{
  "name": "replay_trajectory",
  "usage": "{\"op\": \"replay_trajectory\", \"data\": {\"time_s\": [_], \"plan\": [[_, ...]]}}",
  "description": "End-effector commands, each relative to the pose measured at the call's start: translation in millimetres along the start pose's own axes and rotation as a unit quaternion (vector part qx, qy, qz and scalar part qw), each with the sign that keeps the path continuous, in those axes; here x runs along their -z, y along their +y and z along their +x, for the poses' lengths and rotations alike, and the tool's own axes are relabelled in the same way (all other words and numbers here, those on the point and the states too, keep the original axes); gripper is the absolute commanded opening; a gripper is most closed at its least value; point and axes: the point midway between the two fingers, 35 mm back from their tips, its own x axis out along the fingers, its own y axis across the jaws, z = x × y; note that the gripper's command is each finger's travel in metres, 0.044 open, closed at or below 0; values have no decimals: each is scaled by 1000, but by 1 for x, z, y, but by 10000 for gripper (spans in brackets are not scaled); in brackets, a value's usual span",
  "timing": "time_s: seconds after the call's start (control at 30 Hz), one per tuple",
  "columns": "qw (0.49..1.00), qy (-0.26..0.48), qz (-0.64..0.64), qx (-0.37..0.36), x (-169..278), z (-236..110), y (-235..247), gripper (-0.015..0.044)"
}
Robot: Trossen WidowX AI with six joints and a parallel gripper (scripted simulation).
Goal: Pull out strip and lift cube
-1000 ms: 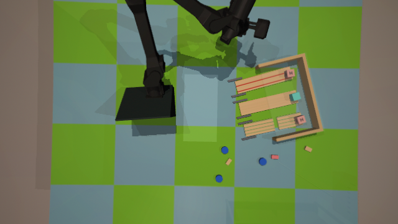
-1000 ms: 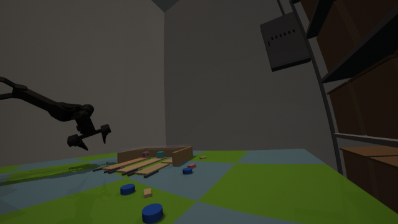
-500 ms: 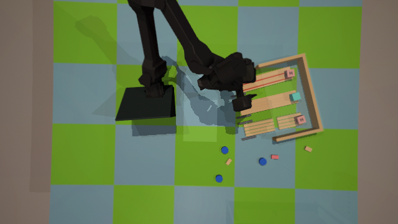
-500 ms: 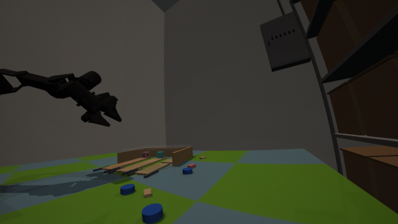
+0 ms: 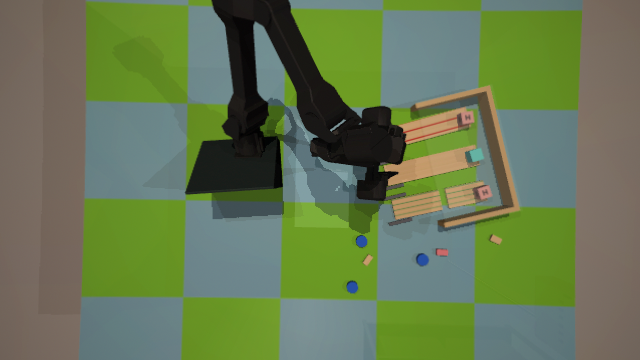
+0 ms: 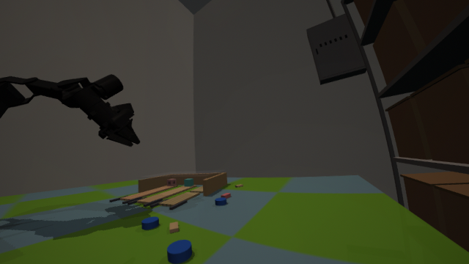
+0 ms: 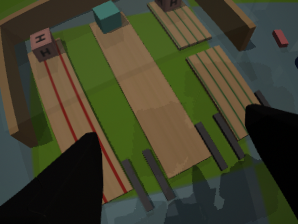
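So the gripper is hanging in the air at the left of the exterior view, well above the desk, jaws parted with nothing between them. In the top view it sits over the near ends of the strips, right of centre in the frame. The wooden U-shaped fence opens toward the arm and has three lanes inside. The strip with red lines is uppermost in the top view, runs in one piece, and carries a pink cube marked H at its far end, close to the fence's back wall. The middle plain strip is also whole but has a teal cube with no label that I can see. The lowest lane is split into two pieces, a near piece and a far piece with a gap between (green floor shows through it), and a second pink H cube sits on the far piece. From the wrist view the dark fingers frame the near strip ends, with small dark tabs sticking out toward the camera. Scattered lower in the top view are three blue discs, two tan blocks and one red block
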Motion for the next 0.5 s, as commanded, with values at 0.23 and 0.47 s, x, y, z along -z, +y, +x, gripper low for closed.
{"op": "replay_trajectory", "data": {"time_s": [0.23,0.47], "plan": [[961,258,-98,-35,22,68,36,33],[903,395,-150,-79,45,89,71,0]]}}
